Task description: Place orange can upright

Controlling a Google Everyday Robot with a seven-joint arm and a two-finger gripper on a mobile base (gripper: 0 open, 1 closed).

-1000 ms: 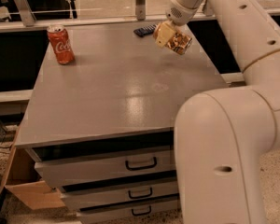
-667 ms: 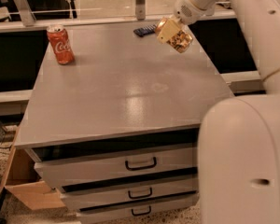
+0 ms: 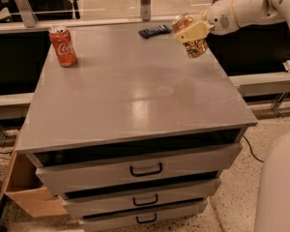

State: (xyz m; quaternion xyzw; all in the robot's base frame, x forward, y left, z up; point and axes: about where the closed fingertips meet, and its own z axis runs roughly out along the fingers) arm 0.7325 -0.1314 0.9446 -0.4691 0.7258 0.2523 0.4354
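My gripper [image 3: 192,32] reaches in from the upper right and is shut on the orange can [image 3: 195,46]. The can is golden-orange with a brownish pattern. It is held nearly upright, a little tilted, just above the far right part of the grey cabinet top [image 3: 130,91]. The cream fingers [image 3: 197,31] wrap across its upper half and hide the middle of it. A red cola can [image 3: 63,46] with white script stands upright at the far left corner.
A small dark flat object [image 3: 154,31] lies at the far edge, left of the orange can. Drawers with black handles [image 3: 146,169] are below the top. A cardboard box [image 3: 26,192] sits on the floor at left. My white arm just shows at the lower right edge.
The arm has swung back to the right, out of the foreground. The orange can has turned from lying tilted to nearly upright, still near the far right of the top.
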